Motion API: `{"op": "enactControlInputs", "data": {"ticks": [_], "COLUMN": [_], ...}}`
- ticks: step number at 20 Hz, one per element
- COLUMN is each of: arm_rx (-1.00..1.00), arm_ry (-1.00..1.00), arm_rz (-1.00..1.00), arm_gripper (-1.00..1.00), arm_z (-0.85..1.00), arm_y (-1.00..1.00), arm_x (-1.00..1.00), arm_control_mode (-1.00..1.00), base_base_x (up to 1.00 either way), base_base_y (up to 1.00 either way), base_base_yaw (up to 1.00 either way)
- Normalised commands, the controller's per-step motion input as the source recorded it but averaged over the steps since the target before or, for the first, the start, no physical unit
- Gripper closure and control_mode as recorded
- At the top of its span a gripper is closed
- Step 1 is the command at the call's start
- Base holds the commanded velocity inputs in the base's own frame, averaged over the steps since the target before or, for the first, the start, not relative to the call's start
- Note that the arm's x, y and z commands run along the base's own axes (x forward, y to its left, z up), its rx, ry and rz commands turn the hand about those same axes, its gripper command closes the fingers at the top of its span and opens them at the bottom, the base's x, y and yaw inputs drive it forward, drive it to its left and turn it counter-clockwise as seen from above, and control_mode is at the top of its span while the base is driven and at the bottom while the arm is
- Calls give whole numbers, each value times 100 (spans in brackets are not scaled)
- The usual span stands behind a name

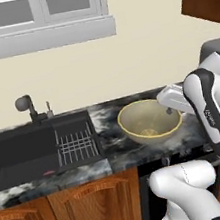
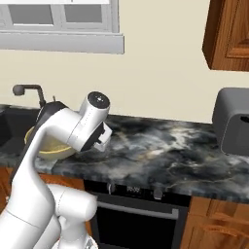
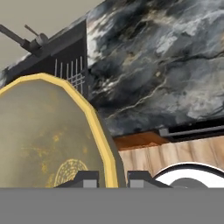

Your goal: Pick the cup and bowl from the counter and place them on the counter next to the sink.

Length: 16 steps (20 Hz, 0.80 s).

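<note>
currently, fingers (image 3: 87, 178) clamped on the bowl (image 1: 149, 119) rim, one tip inside the wall and one outside, with the gripper (image 3: 112, 179) at the bowl's right edge. bowl: olive-tan, yellow rim, upright on or just over the counter (image 1: 113, 147) beside the sink (image 1: 37, 149), touching or apart i cannot tell. sink: black basin, wire rack (image 1: 77, 145), faucet (image 1: 28, 106) behind.

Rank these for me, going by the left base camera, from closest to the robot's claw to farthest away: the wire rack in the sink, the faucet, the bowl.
1. The bowl, right at the gripper, whose fingers pinch its rim.
2. The wire rack, left of the bowl, inside the sink.
3. The faucet, farthest left, behind the sink.
</note>
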Motion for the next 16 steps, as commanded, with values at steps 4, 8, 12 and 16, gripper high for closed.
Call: {"op": "enactControlInputs", "data": {"ticks": [4, 8, 12, 16], "arm_rx": [0, 0, 0, 0], "arm_ry": [0, 0, 0, 0], "arm_rz": [0, 0, 0, 0], "arm_gripper": [100, 100, 100, 100], "arm_z": [0, 0, 0, 0], "arm_y": [0, 0, 0, 0], "arm_x": [0, 0, 0, 0], "arm_control_mode": [100, 100, 100, 100], "base_base_x": [63, 55, 50, 12], "base_base_y": [-26, -42, -55, -13], "base_base_yaw": [-1, -11, -19, -7]}}
